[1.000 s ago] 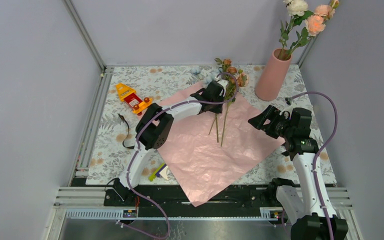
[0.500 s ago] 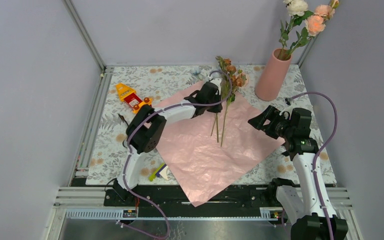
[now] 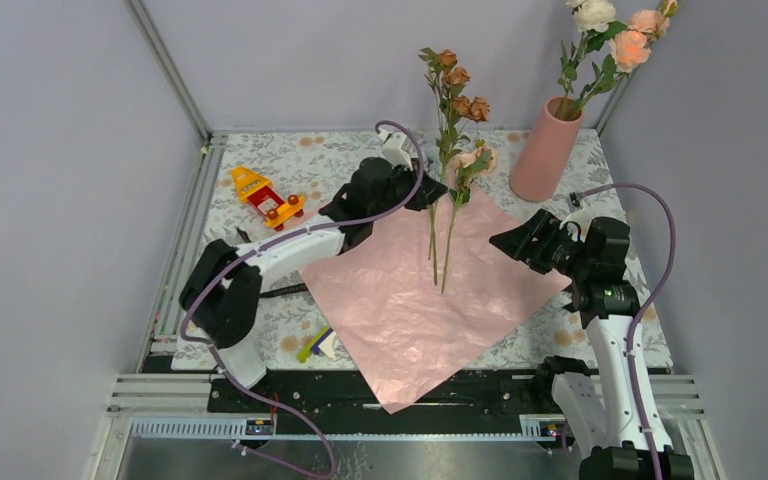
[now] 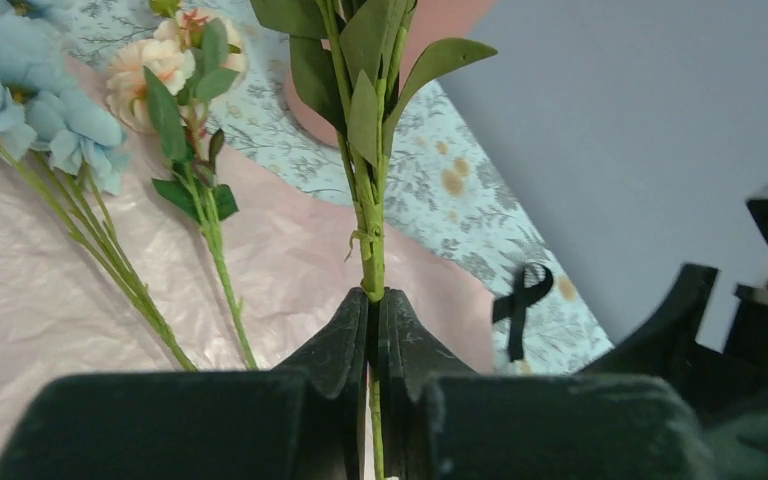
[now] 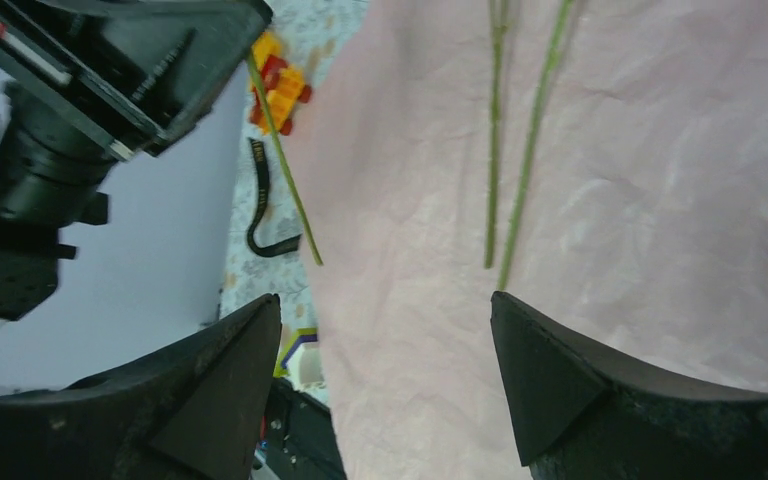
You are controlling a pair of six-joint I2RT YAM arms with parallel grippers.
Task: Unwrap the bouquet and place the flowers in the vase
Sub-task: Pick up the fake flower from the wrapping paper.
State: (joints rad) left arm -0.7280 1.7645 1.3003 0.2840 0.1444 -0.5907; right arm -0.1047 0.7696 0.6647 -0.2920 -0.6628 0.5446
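Hoisting clear of the pink paper [image 3: 410, 305], higher and straighter than a second ago and left of the vase [image 3: 543, 155] with its blooms [image 3: 625, 45], the rust-brown sprig [image 3: 475, 108] pinched tight in the left gripper [image 4: 375, 305], right gripper [image 5: 385, 340] gaping empty near two leftover stems [image 5: 495, 150], toy [image 3: 265, 197] and black ribbon [image 4: 516, 308] aside.
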